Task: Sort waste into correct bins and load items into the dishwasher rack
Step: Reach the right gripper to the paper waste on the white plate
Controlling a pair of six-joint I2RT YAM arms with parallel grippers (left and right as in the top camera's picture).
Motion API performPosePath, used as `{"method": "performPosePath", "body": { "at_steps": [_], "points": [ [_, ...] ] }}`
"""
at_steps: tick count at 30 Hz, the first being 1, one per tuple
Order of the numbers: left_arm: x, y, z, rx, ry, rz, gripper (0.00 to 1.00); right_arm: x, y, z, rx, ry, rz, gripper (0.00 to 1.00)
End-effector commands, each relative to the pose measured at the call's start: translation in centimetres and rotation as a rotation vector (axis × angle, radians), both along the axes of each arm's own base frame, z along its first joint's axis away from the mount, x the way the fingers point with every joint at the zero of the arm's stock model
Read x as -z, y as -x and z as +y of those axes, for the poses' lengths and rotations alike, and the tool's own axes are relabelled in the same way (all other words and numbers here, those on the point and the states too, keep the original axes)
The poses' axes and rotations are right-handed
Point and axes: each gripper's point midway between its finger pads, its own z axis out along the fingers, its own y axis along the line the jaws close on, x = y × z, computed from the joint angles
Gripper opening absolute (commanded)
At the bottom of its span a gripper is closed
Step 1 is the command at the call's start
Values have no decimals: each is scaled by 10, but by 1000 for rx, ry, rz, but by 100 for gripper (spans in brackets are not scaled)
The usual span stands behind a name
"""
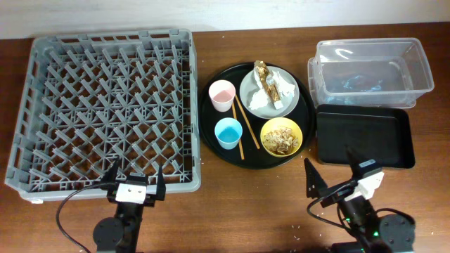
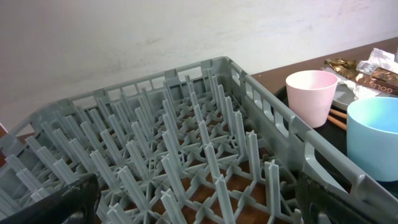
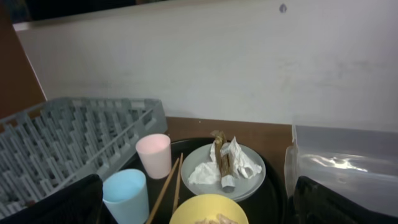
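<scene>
While left gripper (image 1: 136, 181) and right gripper (image 1: 328, 157) gape, crumpled napkins (image 1: 263, 100) and seemingly a wrapper (image 1: 265, 77) top the plate (image 1: 244, 91).

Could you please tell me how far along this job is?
Done: nothing; the dishwasher rack holds no items, and the clear tub and black tray hold no waste. In hand: nothing; left gripper and right gripper are open. Remaining: napkins, wrapper, scraps to bin; plate, yellow bowl, pink cup, blue cup, chopsticks to rack.
</scene>
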Motion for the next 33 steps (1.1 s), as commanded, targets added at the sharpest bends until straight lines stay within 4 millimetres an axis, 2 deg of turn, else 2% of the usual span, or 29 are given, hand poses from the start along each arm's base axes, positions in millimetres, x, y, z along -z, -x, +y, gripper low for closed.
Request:
{"method": "performPosePath", "body": {
  "at_steps": [1,9,19,25,28,30,33],
  "points": [
    [2,0,2,-9,9,4,100,-30,2,8,-45,-3,32,98],
    [2,0,2,-9,9,4,100,-42,-32,16,-85,-3,329,98],
    [2,0,2,-9,9,4,100,-29,-78,21,-119,44,715,99],
    [2,0,2,-9,9,4,100,-33,-99,27,-139,77,737,99],
    [2,0,2,-9,9,4,100,-25,-107,28,-138,63,763,98],
    [2,0,2,-9,9,4,100,-6,-114,28,-139,62,832,99],
    [2,0,2,-9,9,4,100,1,-124,29,-139,63,837,99]
  ]
}}
